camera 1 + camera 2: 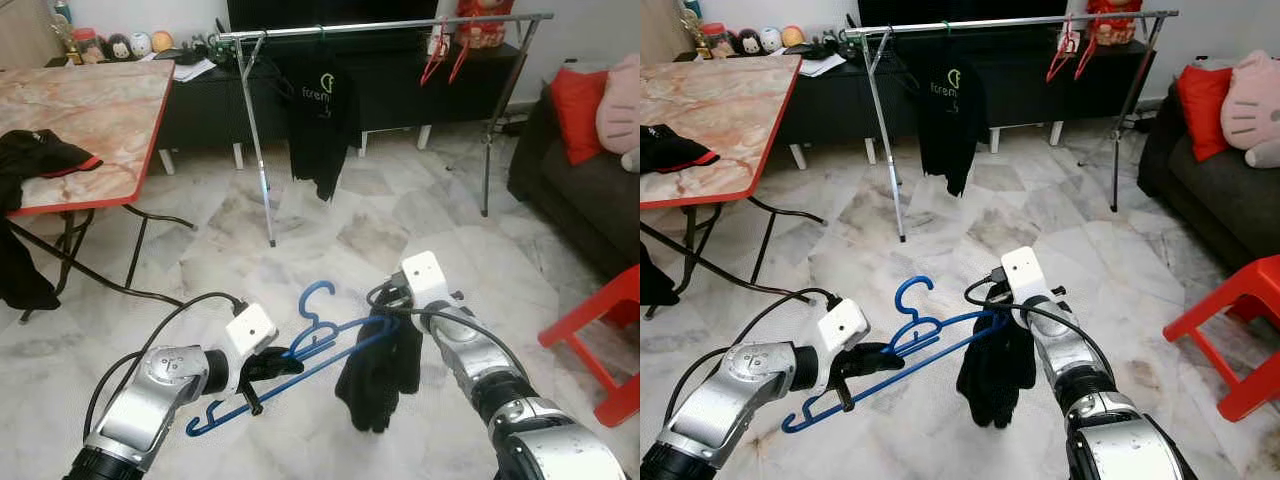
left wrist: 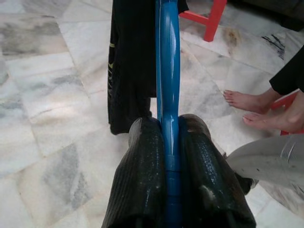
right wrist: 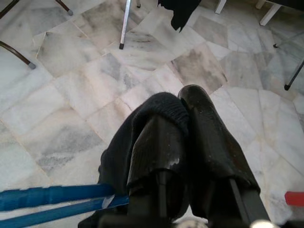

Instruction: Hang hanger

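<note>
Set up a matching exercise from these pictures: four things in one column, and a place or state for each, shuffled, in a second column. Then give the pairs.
Things:
1. blue hanger
2. black garment
3. black shirt
4. red stool

Places or states:
A. hanging on the clothes rack
B. standing on the floor to the robot's right
C. clamped in the left claw
D. pinched in the right claw, hanging behind the hanger's end

Pairs: 1-C, 2-D, 3-A, 4-B
</note>
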You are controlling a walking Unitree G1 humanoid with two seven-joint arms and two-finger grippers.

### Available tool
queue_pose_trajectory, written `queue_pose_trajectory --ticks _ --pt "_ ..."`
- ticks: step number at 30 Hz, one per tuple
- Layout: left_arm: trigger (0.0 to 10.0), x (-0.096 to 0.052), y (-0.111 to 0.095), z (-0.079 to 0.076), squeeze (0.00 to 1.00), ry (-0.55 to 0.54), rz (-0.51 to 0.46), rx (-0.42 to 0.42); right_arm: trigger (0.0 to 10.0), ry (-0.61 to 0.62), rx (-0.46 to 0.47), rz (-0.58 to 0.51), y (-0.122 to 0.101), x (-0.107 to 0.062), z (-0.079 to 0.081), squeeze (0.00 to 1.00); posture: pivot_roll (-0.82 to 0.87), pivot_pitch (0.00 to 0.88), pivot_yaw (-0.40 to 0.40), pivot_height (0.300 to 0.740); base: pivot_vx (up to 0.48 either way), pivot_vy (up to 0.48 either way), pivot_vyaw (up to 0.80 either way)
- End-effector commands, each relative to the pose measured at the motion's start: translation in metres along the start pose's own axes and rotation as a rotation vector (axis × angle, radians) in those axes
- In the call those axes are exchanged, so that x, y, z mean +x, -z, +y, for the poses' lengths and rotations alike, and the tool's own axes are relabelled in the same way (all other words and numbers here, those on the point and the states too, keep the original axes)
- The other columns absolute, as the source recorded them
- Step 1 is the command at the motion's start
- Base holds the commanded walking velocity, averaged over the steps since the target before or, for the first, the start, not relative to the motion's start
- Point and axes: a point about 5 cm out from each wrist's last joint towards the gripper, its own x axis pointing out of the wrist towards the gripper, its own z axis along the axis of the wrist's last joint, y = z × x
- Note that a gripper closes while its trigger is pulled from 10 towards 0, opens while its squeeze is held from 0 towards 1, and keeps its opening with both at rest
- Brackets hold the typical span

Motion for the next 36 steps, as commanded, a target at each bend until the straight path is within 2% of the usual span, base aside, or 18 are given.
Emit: queue_pose_trajectory --ticks 1,4,17,20,24,36 --pt "10.0 -0.001 -0.002 0.004 0.0 -0.025 0.002 0.021 10.0 -0.004 -0.014 -0.037 -0.011 0.001 -0.001 0.0 -0.06 0.0 -0.029 0.74 0.0 0.0 0.0" --pt "10.0 0.001 0.0 0.011 0.0 -0.109 0.001 0.022 10.0 -0.003 -0.017 -0.043 -0.012 0.001 -0.002 0.0 -0.06 0.0 -0.029 0.74 0.0 0.0 0.0" --pt "10.0 0.004 -0.003 0.019 0.0 -0.187 -0.031 0.022 10.0 -0.009 -0.024 -0.043 -0.012 -0.001 -0.004 0.0 -0.07 0.0 -0.032 0.74 0.0 0.0 0.0" --pt "10.0 0.004 -0.004 0.018 0.0 -0.176 -0.047 0.007 10.0 -0.017 -0.027 -0.041 -0.011 -0.001 -0.003 0.0 -0.07 0.0 -0.032 0.74 0.0 0.0 0.0" --pt "10.0 0.005 -0.009 0.009 0.0 -0.089 -0.096 -0.038 10.0 -0.026 -0.034 -0.04 -0.011 -0.001 -0.004 0.0 -0.07 0.0 -0.032 0.74 0.0 0.0 0.0" --pt "10.0 0.008 -0.01 -0.003 0.0 0.018 -0.096 -0.047 10.0 -0.094 -0.079 -0.053 -0.02 -0.001 -0.002 0.0 -0.07 0.0 -0.032 0.74 0.0 0.0 0.0"
